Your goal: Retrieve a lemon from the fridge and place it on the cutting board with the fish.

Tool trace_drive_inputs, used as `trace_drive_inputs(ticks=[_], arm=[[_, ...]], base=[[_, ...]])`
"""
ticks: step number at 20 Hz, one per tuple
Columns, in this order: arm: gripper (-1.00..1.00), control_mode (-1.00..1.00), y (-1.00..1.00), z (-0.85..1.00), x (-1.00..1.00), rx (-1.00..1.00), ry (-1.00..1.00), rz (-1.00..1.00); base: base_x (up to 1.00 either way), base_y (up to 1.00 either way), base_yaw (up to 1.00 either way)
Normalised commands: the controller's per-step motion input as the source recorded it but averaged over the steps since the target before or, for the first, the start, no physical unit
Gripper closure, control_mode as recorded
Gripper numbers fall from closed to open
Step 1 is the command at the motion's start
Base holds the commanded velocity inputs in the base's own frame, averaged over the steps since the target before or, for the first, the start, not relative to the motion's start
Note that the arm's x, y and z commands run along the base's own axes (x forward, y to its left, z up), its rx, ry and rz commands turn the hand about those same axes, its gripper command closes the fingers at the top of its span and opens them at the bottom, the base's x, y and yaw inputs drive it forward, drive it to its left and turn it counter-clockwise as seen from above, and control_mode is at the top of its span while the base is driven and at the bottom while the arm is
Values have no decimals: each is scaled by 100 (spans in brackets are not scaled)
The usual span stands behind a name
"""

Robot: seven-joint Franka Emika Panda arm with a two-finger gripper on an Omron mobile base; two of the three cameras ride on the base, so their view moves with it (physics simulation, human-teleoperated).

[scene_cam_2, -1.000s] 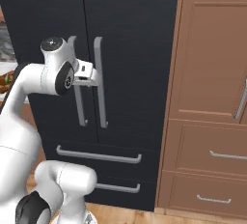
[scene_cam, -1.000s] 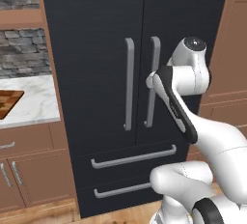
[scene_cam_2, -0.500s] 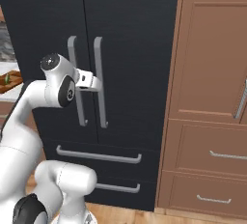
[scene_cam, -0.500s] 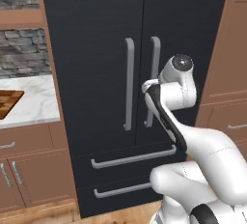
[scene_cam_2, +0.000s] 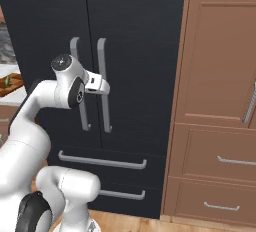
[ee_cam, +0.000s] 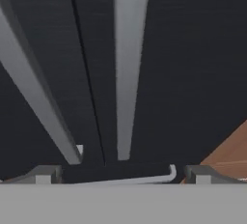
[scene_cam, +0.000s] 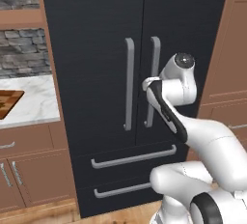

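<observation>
As hand [scene_cam_2: 103, 87] spreads, fridge [scene_cam_2: 135, 36] handle seemingly between.

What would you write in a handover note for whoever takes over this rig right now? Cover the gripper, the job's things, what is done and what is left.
Gripper: open, holding nothing, at the right door handle of the fridge.
Fridge: both doors shut, so the lemon is hidden.
Cutting board: on the counter left of the fridge, with the fish on it.
Done: gripper brought to the handle.
Left: grip handle, open door, take lemon, place it on the board.
</observation>
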Motion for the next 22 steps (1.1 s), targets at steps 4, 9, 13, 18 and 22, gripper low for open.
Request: trace_drive_inputs(ticks=[4, 9, 13, 18, 22], arm=[[-100, -100, -17, -1, 24, 5, 0, 1], [-100, -100, 0, -1, 30, 0, -2, 1], [-100, -100, 0, 0, 37, 0, 0, 0], [-100, -100, 0, 0, 37, 0, -2, 0], [-100, -100, 0, -4, 36, 0, -9, 0]], base=[[0, 0, 0], [0, 0, 0], [0, 0, 0], [0, 0, 0], [0, 0, 0]])
